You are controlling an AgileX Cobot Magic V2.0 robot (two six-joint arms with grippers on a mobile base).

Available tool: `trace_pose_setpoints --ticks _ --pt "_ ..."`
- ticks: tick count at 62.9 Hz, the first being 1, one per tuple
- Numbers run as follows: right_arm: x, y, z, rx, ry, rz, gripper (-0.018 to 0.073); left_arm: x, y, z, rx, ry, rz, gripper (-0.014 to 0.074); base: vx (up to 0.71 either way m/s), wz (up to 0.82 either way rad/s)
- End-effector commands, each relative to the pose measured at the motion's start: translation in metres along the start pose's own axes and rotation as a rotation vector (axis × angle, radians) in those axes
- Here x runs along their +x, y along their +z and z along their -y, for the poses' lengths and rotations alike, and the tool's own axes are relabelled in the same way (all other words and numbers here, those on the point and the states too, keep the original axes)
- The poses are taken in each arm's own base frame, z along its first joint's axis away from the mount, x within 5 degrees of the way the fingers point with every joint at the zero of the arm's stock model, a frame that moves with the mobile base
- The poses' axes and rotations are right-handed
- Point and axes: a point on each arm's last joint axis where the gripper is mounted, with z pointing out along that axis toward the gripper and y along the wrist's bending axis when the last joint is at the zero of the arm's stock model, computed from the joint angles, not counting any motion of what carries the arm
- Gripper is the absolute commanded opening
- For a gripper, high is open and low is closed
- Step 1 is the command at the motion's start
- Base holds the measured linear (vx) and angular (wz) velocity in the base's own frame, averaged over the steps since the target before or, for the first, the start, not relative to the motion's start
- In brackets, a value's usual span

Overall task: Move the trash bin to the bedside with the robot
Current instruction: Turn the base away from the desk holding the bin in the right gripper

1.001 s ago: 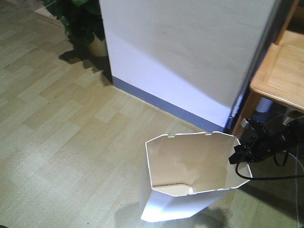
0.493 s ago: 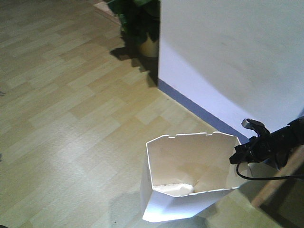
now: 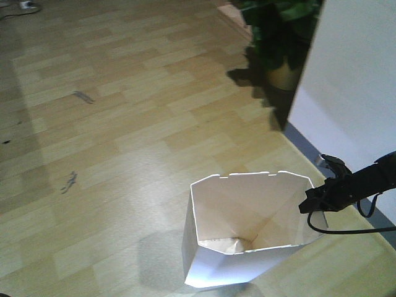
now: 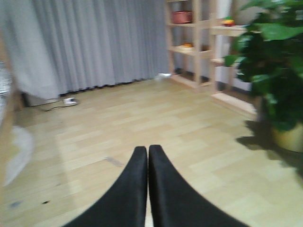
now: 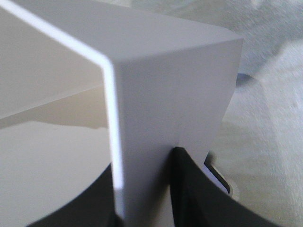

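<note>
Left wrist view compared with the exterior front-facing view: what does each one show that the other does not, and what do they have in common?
Only the left wrist view shows the gray curtain, the wooden shelves and the left end effector, its fingers pressed together with nothing between them. Only the exterior front-facing view shows the trash bin, the right end effector gripping its rim, and the white wall. Both show the potted plant and the light wooden floor.
</note>
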Motion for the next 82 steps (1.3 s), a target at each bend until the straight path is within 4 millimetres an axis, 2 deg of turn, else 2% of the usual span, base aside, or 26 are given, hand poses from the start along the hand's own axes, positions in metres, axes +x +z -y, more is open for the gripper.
trace_pose_setpoints --ticks 1,40,82 --pt "-0.0154 -0.0273 -0.0292 -0.19 -0.006 0.054 -0.0004 -0.0149 -0.0022 0.0007 0.009 -0.006 0.101 -0.0006 0.16 0.63" --pt "-0.0154 -0.0273 -0.0292 -0.19 -0.006 0.054 -0.0004 -0.0149 -0.0022 0.0007 0.009 -0.006 0.101 -0.0006 0.17 0.51" --pt "-0.0154 -0.0273 -0.0292 -0.19 -0.006 0.054 -0.0004 -0.0149 -0.0022 0.0007 0.009 -0.006 0.101 -0.0006 0.22 0.07"
